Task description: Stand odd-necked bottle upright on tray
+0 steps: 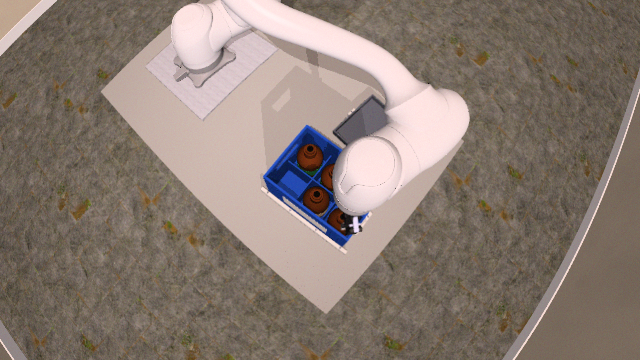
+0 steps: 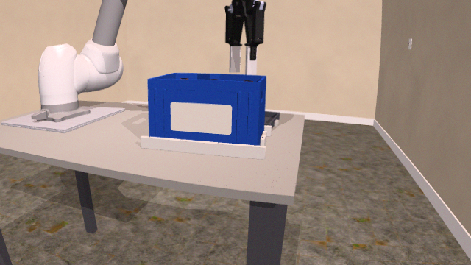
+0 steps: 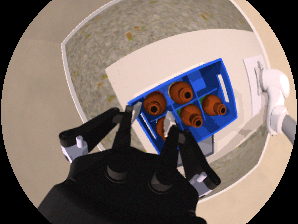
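The blue crate (image 1: pixel 294 183) (image 2: pixel 160 110) (image 3: pixel 198 80) stands level on the table, with five brown bottles upright in it and one empty compartment. Bottles show at one end (image 1: pixel 310 159) (image 3: pixel 212 105), beside the empty compartment (image 1: pixel 316 201) (image 3: pixel 179 93), in the middle (image 1: pixel 327 176) (image 3: pixel 190 115) and at a far corner (image 1: pixel 337 220) (image 3: pixel 153 103). The fifth bottle (image 3: pixel 163 128) is partly behind a finger and hidden by the arm in the top view. Neck differences are too small to tell. The dark tray (image 1: pixel 362 122) (image 2: pixel 272 118) is bare where visible. My gripper (image 2: pixel 243 73) (image 3: pixel 153 112) is partly open, empty, above the crate's end.
White strips (image 1: pixel 304 220) (image 2: pixel 202 147) run low along the crate's side and corner. The crate's walls and dividers rise around the bottles. The arm (image 1: pixel 370 170) covers part of the crate and tray in the top view. The table's edge (image 2: pixel 206 191) lies beyond the strips.
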Robot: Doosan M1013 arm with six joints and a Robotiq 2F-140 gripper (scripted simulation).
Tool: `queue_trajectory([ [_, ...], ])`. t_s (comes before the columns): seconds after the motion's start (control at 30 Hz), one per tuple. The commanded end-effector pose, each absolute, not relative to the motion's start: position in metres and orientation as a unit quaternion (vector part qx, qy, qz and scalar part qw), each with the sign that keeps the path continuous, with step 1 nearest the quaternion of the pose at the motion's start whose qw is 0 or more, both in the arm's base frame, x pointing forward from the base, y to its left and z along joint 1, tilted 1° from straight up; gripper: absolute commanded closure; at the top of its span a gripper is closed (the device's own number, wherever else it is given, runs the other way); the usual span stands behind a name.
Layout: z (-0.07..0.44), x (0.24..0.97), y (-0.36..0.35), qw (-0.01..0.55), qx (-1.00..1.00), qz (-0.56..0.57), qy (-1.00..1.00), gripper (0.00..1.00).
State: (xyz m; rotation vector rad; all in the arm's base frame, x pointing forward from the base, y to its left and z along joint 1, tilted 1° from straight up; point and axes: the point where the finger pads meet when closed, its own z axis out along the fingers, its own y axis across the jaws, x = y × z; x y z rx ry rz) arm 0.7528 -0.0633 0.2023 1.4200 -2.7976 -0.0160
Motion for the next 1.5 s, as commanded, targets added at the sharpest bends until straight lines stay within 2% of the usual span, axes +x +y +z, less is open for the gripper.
queue_trajectory([
  [0.0,0.2006,0.7527,-0.0633,0.002,0.453,-0.005,-0.892,0.62],
  [1.47,0.1967,0.7527,-0.0633,0.002,0.453,-0.005,-0.892,0.62],
])
